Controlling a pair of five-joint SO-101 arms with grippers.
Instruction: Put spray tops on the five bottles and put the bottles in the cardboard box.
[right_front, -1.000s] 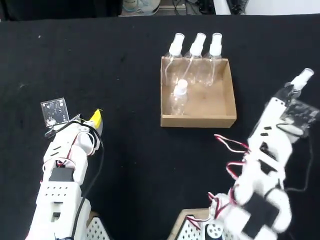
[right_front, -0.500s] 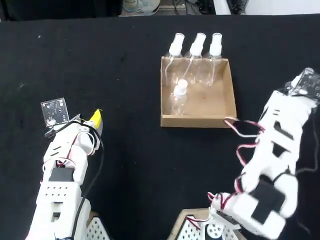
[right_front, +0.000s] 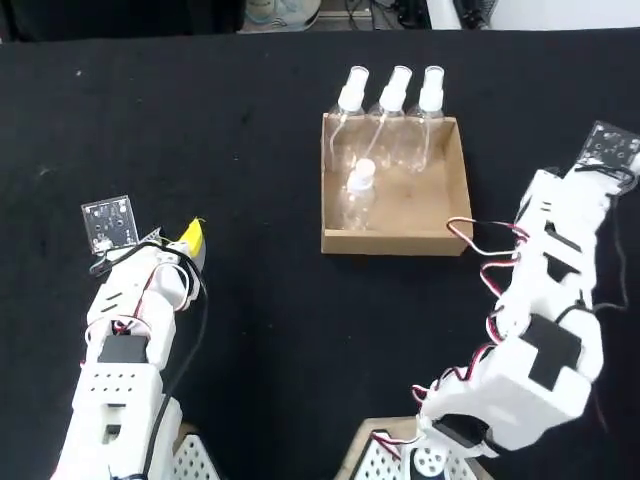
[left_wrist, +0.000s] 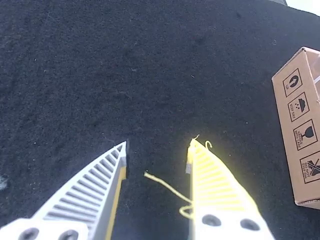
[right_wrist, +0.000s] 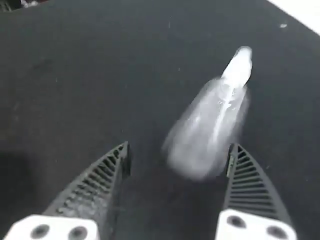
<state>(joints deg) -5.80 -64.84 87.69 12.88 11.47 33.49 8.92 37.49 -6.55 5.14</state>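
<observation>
So four topped bottles (right_front: 362, 198) are in the cardboard box (right_front: 396, 243), the fifth bottle (right_wrist: 212, 130) left outside between the wide-open right gripper (right_wrist: 178, 146); left gripper (left_wrist: 158, 144) open, empty

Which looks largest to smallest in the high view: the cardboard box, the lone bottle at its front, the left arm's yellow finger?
1. cardboard box
2. lone bottle
3. yellow finger, judged by its visible part; the arm covers the rest.
</observation>
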